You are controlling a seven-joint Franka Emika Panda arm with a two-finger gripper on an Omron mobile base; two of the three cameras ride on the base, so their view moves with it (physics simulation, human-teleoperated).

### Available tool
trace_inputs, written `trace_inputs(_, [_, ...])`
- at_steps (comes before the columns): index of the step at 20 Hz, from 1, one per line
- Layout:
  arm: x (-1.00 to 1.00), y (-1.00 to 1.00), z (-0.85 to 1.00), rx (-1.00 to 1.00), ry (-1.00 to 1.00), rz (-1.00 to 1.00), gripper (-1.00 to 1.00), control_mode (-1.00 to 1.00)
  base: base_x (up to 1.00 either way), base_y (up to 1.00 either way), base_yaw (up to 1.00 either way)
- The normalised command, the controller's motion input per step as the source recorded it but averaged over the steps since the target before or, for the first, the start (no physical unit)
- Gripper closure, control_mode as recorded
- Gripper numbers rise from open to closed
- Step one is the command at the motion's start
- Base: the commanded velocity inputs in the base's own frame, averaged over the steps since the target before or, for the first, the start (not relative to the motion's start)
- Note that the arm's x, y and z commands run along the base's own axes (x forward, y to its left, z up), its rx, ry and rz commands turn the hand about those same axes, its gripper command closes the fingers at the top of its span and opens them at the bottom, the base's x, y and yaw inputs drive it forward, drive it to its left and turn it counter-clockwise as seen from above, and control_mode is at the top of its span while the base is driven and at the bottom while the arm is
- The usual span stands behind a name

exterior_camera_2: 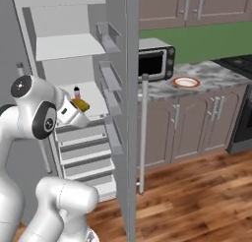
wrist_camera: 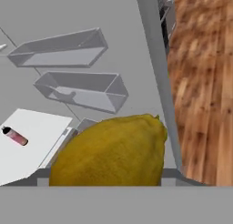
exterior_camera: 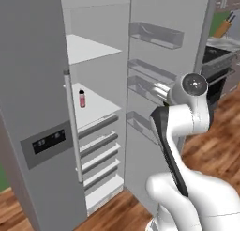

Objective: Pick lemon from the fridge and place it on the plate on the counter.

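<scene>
The lemon point(wrist_camera: 111, 152), dark yellow, looms large at the bottom of the hand view and covers the fingertips. From the right base view the lemon point(exterior_camera_2: 82, 105) sits at the tip of my gripper point(exterior_camera_2: 78, 108), which is shut on it, just in front of the middle shelf of the open fridge point(exterior_camera_2: 118, 44). The fridge point(exterior_camera: 37, 84) stands with its right door swung wide. The plate point(exterior_camera_2: 186, 82), white with an orange-red rim, lies on the marbled counter point(exterior_camera_2: 219, 75) to the right, beyond the open door.
A slim pink bottle point(exterior_camera: 82, 98) stands on the middle shelf. Door bins point(wrist_camera: 84, 89) line the open door close to the hand. A toaster oven point(exterior_camera_2: 155, 61) sits left of the plate. A stove point(exterior_camera: 218, 68) and wood floor point(exterior_camera_2: 197, 196) lie to the right.
</scene>
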Motion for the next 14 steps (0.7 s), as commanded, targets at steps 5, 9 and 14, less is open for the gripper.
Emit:
trace_inputs(5, [0.00, 0.00, 0.00, 0.00, 0.00, 0.00, 1.00, 1.00, -0.46, 0.00, -0.23])
trace_inputs(9, [0.00, 0.00, 0.00, 0.00, 0.00, 0.00, 1.00, 1.00, -0.38, -0.01, -0.21])
trace_inputs(14, [0.00, 0.00, 0.00, 0.00, 0.00, 0.00, 1.00, 1.00, -0.34, -0.10, -0.21])
